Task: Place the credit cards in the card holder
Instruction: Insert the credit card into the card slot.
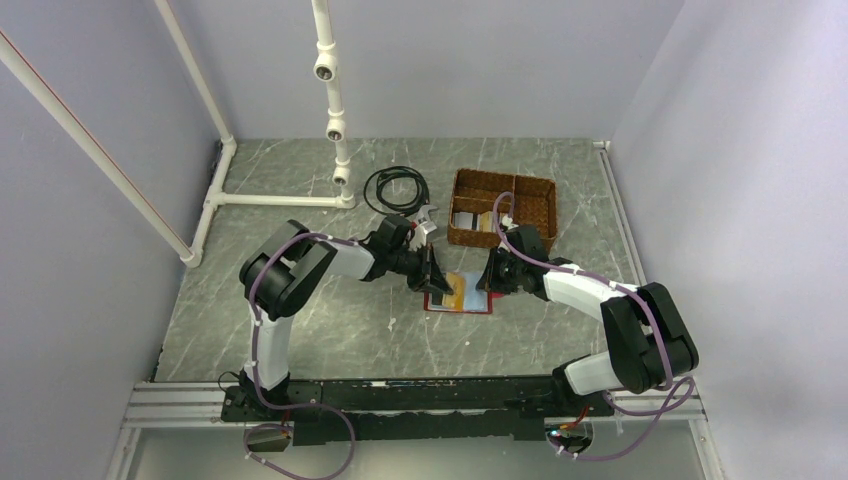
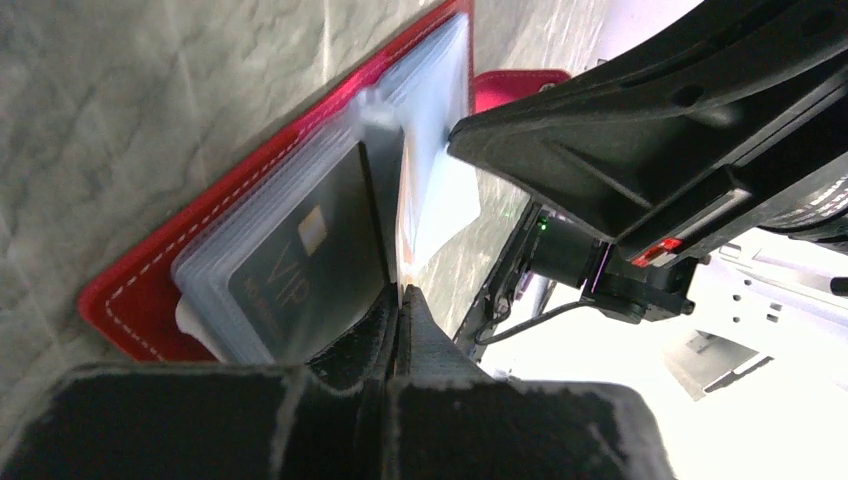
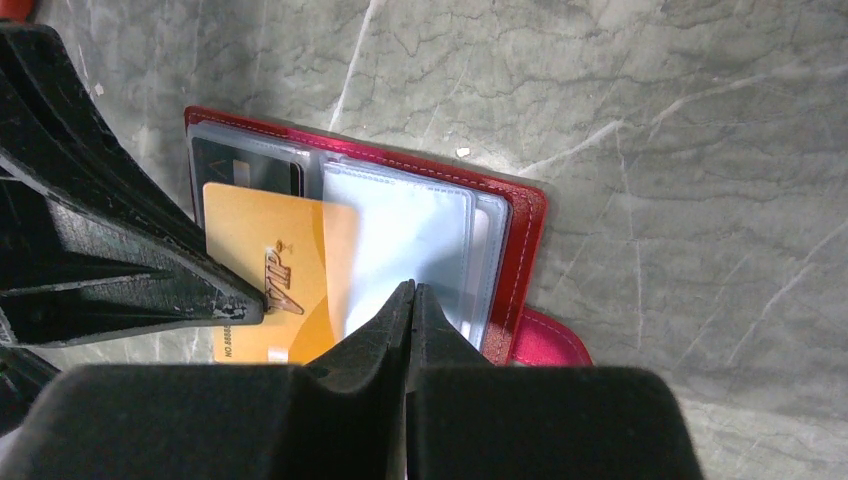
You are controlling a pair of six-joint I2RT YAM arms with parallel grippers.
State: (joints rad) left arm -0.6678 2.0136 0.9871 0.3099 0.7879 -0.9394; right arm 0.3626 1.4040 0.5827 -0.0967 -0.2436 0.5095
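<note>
The card holder [image 3: 520,215] lies open on the table [image 1: 330,330], midway between your arms. Your left gripper [image 2: 400,298] is clamped on the orange card [image 3: 265,250], whose leading edge sits just inside a clear sleeve [image 3: 410,230]. Your right gripper [image 3: 412,292] is closed at that sleeve's edge, pinching or only pinning it, I can't tell. A dark card [image 2: 300,265] is already sleeved. You're mid-insertion: next, push the card home flat and straight, then let go. Beyond, the wicker basket [image 1: 552,212] seems to hold more
</note>
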